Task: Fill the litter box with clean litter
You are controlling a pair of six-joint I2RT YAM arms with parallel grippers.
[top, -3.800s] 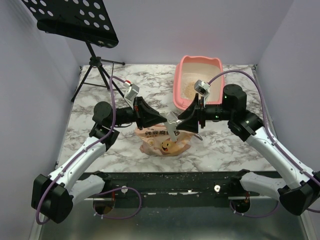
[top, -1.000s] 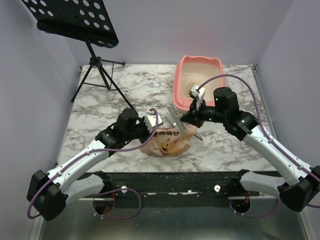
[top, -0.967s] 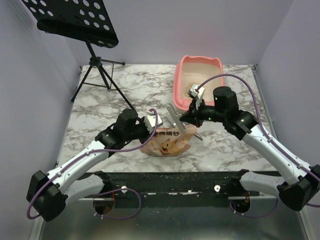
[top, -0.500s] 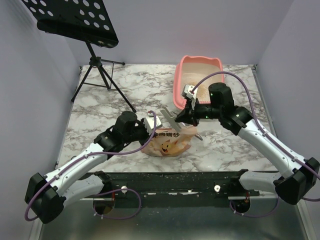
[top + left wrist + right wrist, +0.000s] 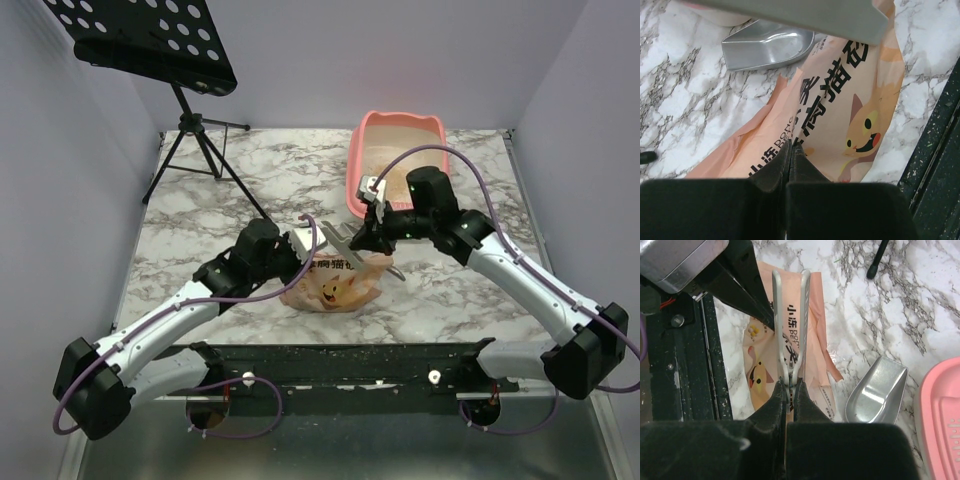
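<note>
Your left gripper (image 5: 790,150) has dropped since the first frame and now pinches the litter bag's (image 5: 840,100) edge. Right gripper (image 5: 790,386) stays clamped on the metal scissors (image 5: 338,237), over the bag. The litter box (image 5: 402,118) sits just beyond it, rightward.

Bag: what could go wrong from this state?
1. The left gripper pinches only a thin fold of the bag, so it may slip or tear.
2. The right gripper holds the metal tool by one end, so it may twist under load.
3. The bag lies on the table, apart from the litter box; opened there, its contents may spill.
</note>
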